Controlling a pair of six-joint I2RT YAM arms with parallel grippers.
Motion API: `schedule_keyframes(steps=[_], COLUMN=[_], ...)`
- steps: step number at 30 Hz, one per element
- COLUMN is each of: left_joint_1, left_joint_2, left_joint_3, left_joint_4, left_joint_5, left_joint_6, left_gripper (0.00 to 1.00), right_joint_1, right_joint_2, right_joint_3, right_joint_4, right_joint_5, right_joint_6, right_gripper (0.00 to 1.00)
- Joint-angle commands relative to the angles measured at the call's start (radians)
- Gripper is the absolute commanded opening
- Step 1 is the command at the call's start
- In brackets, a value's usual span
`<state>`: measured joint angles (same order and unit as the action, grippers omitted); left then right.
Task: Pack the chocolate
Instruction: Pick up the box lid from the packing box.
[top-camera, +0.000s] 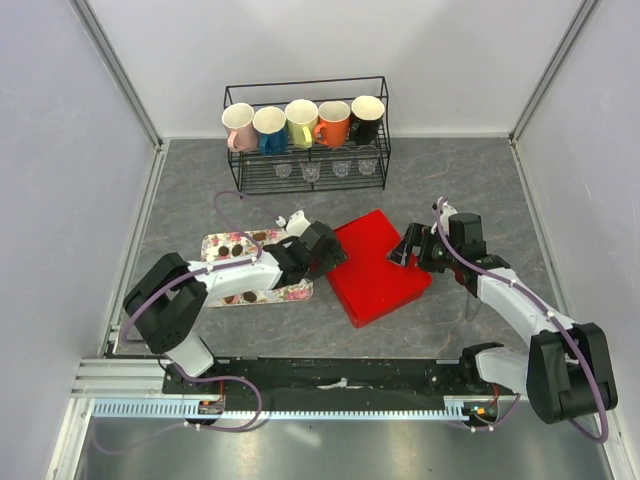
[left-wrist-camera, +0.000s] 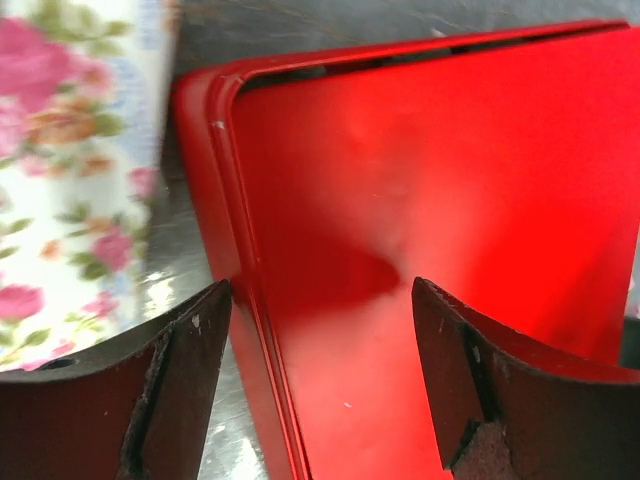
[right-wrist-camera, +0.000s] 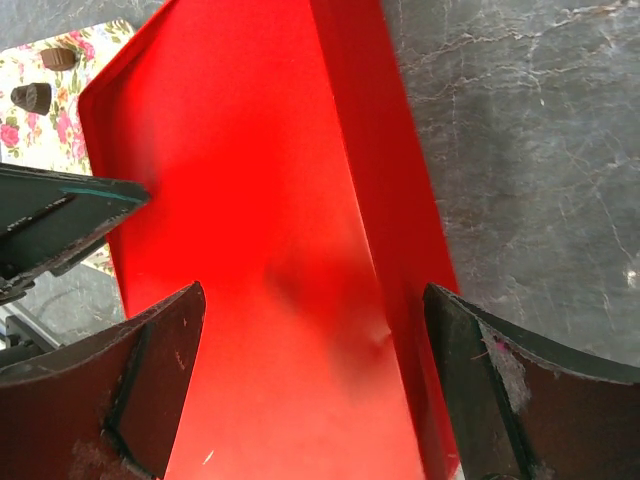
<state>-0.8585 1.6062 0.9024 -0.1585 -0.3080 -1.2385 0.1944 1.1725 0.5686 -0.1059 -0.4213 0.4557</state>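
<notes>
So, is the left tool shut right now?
No, the left tool is open, its fingers spread either side of the rim of the red box.

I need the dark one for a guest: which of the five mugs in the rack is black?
The black mug at the right end of the rack, beside the orange mug; the other four are lighter colours.

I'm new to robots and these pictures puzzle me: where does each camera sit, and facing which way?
Top external: above and behind the robot, looking down on the red box, floral tray and mug rack; left arm and right arm show.
Left wrist: on the left arm, facing the box's corner and the tray; the open left gripper shows.
Right wrist: on the right arm, facing the box's other edge; the open right gripper shows.
All share the red box.
</notes>
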Motion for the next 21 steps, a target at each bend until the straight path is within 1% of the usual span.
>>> schedule_keyframes(steps=[1, 4, 9, 15, 17, 21], left_joint_1=[-0.019, -0.02, -0.02, -0.019, -0.017, -0.017], left_joint_2=[0.011, -0.029, -0.112, -0.152, -0.17, -0.204], left_joint_3=[0.059, 0.029, -0.02, -0.031, -0.046, -0.069], left_joint_4=[0.118, 0.145, 0.154, 0.131, 0.129, 0.125], left_joint_5=[0.079, 0.09, 0.024, 0.044, 0.059, 0.078], left_joint_6=[0.117, 0.14, 0.186, 0.217, 0.221, 0.246], left_gripper=[0.79, 0.79, 0.79, 0.8, 0.8, 0.8], right_joint_1=[0.005, 0.004, 0.005, 0.004, 0.004, 0.004], right_joint_2=[-0.054, -0.08, -0.103, -0.129, -0.168, -0.224], right_joint_3=[0.016, 0.014, 0.017, -0.019, -0.03, -0.027], right_joint_4=[-0.037, -0.07, -0.113, -0.135, -0.146, -0.179], right_joint_5=[0.032, 0.042, 0.062, 0.162, 0.196, 0.194], right_joint_6=[-0.008, -0.003, -0.006, 0.009, 0.02, 0.021], right_gripper=[0.98, 0.98, 0.98, 0.98, 0.97, 0.91])
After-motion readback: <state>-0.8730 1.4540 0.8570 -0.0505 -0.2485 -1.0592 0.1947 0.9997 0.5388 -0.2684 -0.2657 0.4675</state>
